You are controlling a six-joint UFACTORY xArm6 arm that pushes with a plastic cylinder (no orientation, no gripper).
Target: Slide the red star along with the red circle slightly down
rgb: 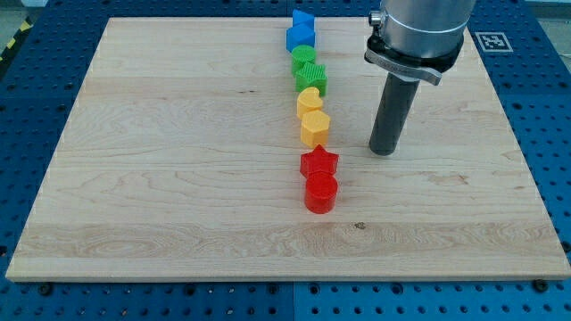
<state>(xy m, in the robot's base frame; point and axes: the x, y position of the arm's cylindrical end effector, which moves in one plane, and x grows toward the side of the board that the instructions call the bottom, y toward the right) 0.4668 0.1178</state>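
Note:
The red star (319,162) lies near the board's middle, and the red circle (320,193) touches it just below. My tip (383,151) rests on the board to the right of the red star and slightly above it, a short gap away. It touches no block.
A column of blocks runs up from the red star: a yellow block, a yellow heart, a green block (312,78), a green circle (303,57), a blue block (301,37) and a blue block (302,19). The wooden board (178,178) has a blue frame around it.

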